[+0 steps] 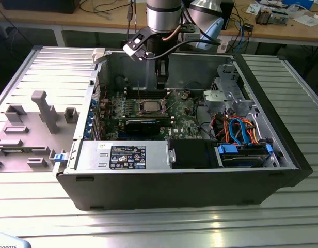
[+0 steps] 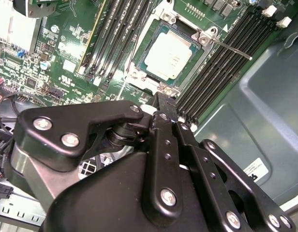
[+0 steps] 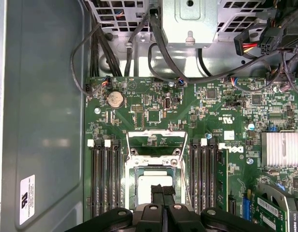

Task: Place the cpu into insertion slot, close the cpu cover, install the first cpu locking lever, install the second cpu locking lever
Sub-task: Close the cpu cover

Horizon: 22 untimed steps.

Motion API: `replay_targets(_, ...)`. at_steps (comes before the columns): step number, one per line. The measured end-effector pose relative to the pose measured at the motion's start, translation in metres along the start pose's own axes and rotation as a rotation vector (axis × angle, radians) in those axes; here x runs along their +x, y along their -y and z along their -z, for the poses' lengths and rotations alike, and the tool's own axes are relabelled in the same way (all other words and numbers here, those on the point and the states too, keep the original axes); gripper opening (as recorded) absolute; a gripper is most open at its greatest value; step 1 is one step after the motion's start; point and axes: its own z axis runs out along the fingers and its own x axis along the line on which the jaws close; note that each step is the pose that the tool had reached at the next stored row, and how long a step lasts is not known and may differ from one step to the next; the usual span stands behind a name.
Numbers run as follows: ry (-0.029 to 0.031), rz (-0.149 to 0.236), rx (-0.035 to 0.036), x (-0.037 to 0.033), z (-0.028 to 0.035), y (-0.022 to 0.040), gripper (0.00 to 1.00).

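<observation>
Stickers: white sticker [image 3: 26, 199] on the case wall, black label [image 1: 127, 156] on PSU [image 1: 94, 155]; print too small to read. Arm comes straight down into open PC case [image 1: 174, 188]. Gripper [image 3: 162, 189] has jaws closed, tips together, holding nothing, just over the cpu [image 2: 168, 55]. Cpu sits in socket [image 2: 139, 76] betw. RAM slots [image 3: 105, 179]. Cpu cover [image 3: 152, 133] looks tipped up at the socket's far side; can't be sure. Fingertips hide part of the cpu in first wrist view.

Bright, even light; sharp focus
</observation>
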Motion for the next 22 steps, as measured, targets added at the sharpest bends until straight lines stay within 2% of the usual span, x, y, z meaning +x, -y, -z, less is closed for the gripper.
replay_targets(22, 0.0057, 0.000, 0.0000, 0.0000, -0.0001, -0.0017, 0.11)
